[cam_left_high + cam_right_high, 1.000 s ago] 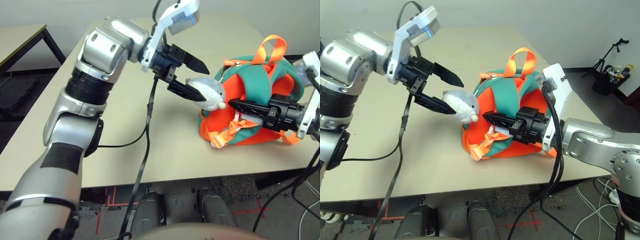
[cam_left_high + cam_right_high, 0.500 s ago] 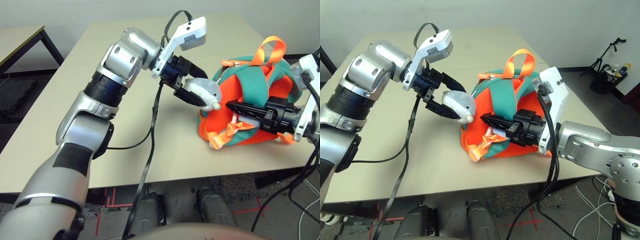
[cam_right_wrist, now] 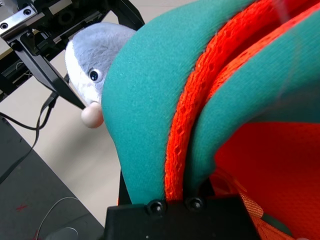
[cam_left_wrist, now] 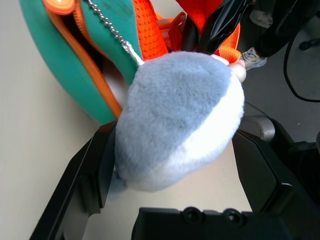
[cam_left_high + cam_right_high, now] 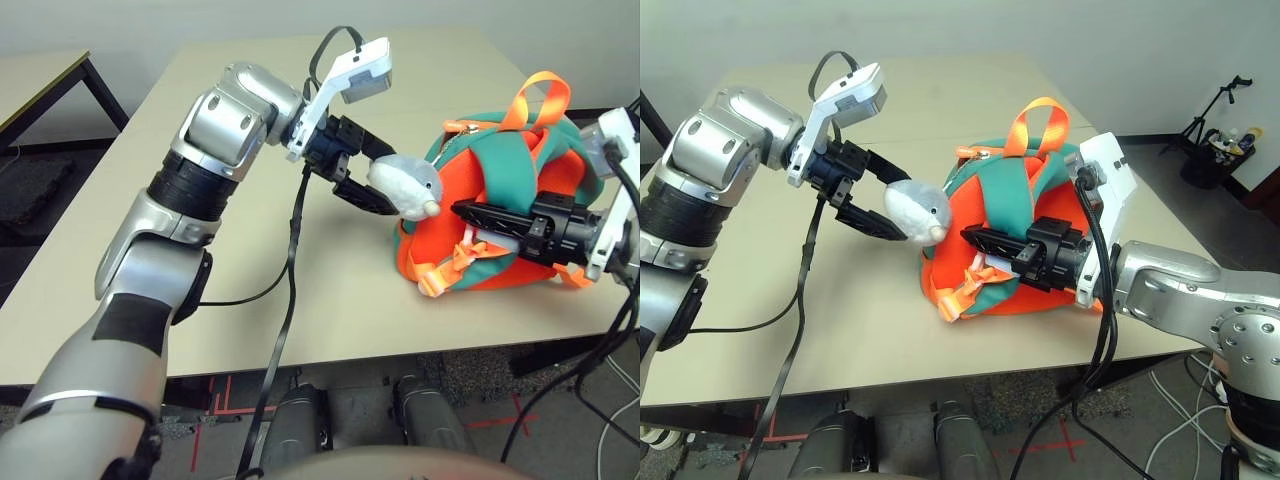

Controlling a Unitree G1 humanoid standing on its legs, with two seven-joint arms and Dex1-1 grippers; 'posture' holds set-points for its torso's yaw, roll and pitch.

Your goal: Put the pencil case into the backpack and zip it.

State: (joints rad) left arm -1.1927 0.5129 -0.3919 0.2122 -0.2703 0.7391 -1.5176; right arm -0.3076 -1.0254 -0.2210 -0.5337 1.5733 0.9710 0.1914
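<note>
Backpack (image 5: 465, 190) lies tabletop in the left eye view, right gripper (image 5: 455, 208) clenched on its strap. Left wrist view: zip (image 4: 90, 65) gapes, unclosed; left gripper stands released around 1 plush dolphin (image 4: 175, 115); pencil case probably inside, unconfirmed.

Backpack (image 5: 1012, 200): its lower side hidden behind my right gripper (image 5: 1025, 250); cropped in my right wrist view. Plush dolphin (image 4: 175, 115): tail mostly concealed beneath its body in my left wrist view.
</note>
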